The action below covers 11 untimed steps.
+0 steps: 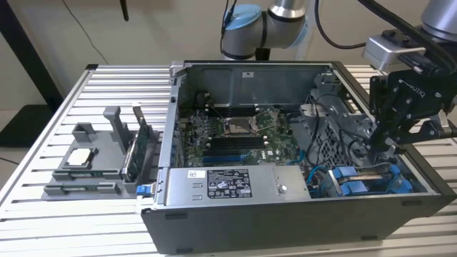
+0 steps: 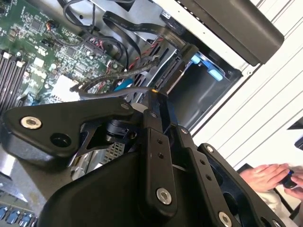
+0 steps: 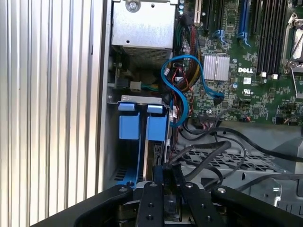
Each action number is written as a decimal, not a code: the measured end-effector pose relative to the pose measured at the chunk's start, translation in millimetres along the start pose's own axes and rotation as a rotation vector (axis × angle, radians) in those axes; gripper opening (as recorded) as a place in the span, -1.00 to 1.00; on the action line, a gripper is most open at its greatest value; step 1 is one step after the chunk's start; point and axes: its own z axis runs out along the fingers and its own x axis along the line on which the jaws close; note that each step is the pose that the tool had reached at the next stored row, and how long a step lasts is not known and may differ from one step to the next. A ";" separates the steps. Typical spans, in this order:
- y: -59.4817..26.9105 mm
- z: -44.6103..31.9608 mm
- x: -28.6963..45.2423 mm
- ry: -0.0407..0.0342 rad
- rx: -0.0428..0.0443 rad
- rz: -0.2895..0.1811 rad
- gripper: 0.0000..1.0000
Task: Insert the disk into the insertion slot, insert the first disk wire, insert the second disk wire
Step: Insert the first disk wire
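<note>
An open computer case (image 1: 286,225) lies on a slatted metal table (image 1: 85,225), and I am looking down into it through the cameras. My arm reaches into the case at its near corner on the exterior view's right. There the gripper (image 1: 380,143) hangs just above the insertion slot (image 1: 350,181), a narrow bay with bright blue rails.

In the first wrist view the gripper (image 3: 168,172) sits at the open end of the slot (image 3: 129,127). What looks like the disk (image 3: 150,156) stands on edge inside, between the blue parts, and in the exterior view it shows as a pale strip (image 1: 371,172).

The gripper is nearly closed, and it most likely has hold of something (thick black cables (image 3: 213,146) crowd right up against it). A thin blue cable (image 3: 177,66) loops from beside the slot toward the green circuit board (image 3: 246,71).

A grey labelled power box (image 1: 228,184) lies along the case's near wall. A grey parts holder (image 1: 93,166) stands on the table toward the edge on the exterior view's left. In the second wrist view a person's hand (image 2: 265,177) shows beyond the table.
</note>
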 end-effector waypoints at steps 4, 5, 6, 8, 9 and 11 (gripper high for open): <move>-0.5 3.9 -0.1 0.0001 -0.0001 0.000 -0.62; -1.0 5.2 -0.1 0.0000 -0.0006 0.000 -0.62; -1.6 6.3 0.0 0.0000 -0.0018 0.000 -0.62; -3.6 8.2 0.1 -0.0002 -0.0076 0.000 -0.62; -4.8 9.0 0.1 -0.0002 -0.0112 0.000 -0.62; -7.5 10.7 0.3 -0.0004 -0.0182 0.000 -0.62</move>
